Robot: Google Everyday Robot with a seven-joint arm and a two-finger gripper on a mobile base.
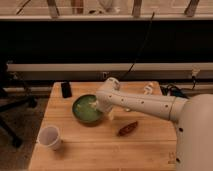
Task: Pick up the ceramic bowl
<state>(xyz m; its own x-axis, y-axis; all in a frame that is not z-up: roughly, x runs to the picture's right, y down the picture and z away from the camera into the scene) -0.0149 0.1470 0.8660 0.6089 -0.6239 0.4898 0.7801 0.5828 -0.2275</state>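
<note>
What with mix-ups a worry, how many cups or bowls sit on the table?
2: the ceramic bowl mid-table, the gripper at its right rim; the white cup front-left. The arm may hide more.

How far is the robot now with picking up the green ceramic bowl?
The reach looks done: the gripper is at the right rim of the ceramic bowl. The grasp is still to come: the gripper is open. The lift is left: the bowl appears to sit on the table.
</note>
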